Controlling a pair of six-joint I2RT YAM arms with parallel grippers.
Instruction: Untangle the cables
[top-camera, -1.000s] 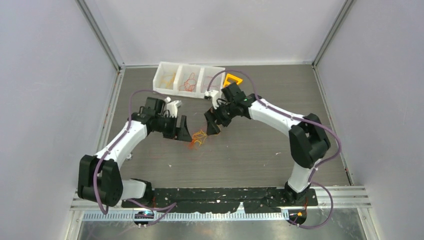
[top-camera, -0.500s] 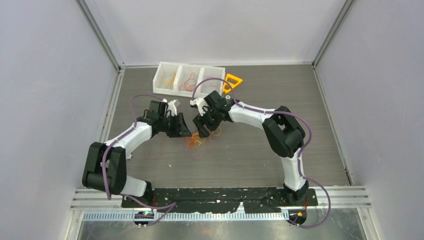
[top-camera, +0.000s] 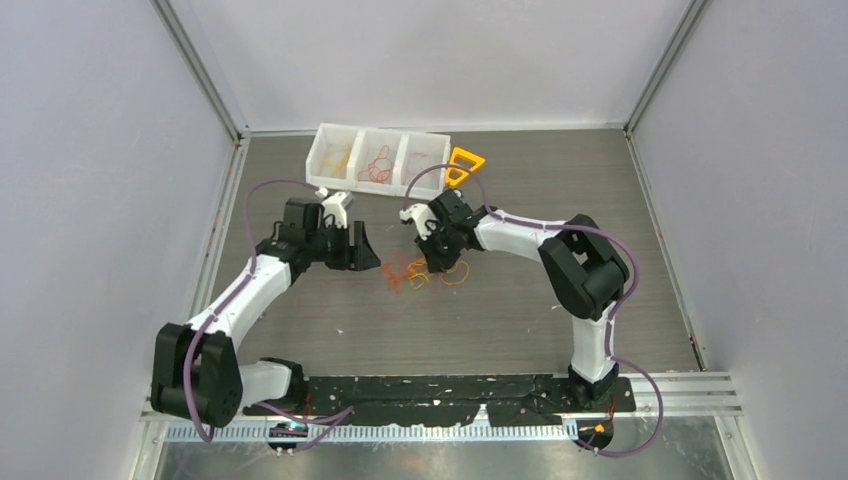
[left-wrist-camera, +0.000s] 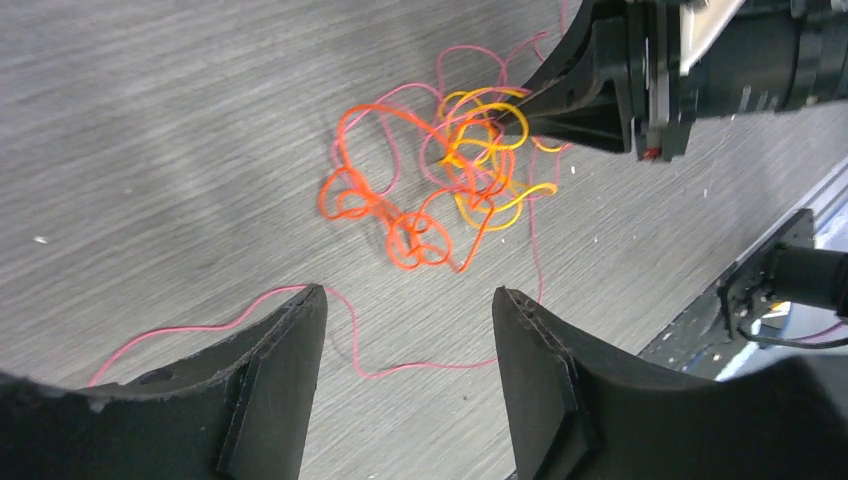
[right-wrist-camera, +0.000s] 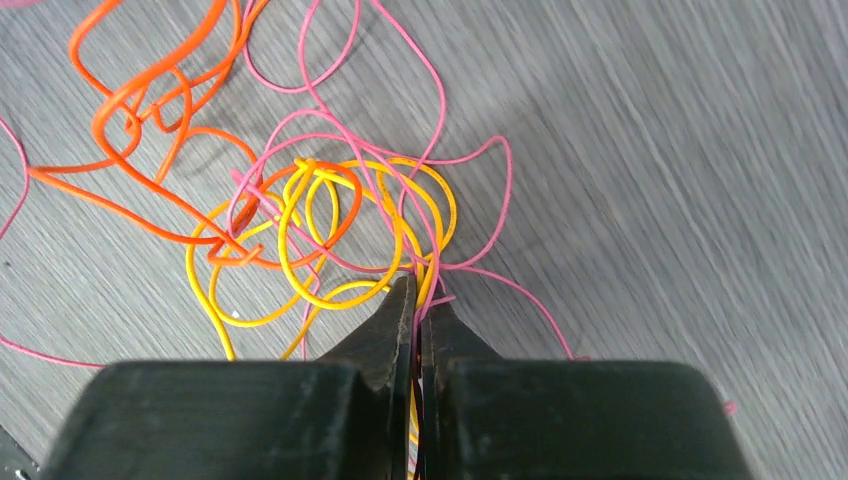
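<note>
Jaws of the right arm (top-camera: 510, 232) pinch the cables (right-wrist-camera: 330, 230) — left arm's (top-camera: 258, 283) spread, hovering.

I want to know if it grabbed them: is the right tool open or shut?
Shut. In the right wrist view the right tool has its tips pinched together on yellow and pink strands of the cables.

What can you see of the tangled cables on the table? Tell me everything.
The cables are thin wire strands in orange, yellow and pink, looped into one loose clump lying on the grey wood-grain table. The right pincer is shut on yellow and pink strands at its edge; the open left pincer hovers beside it.
</note>
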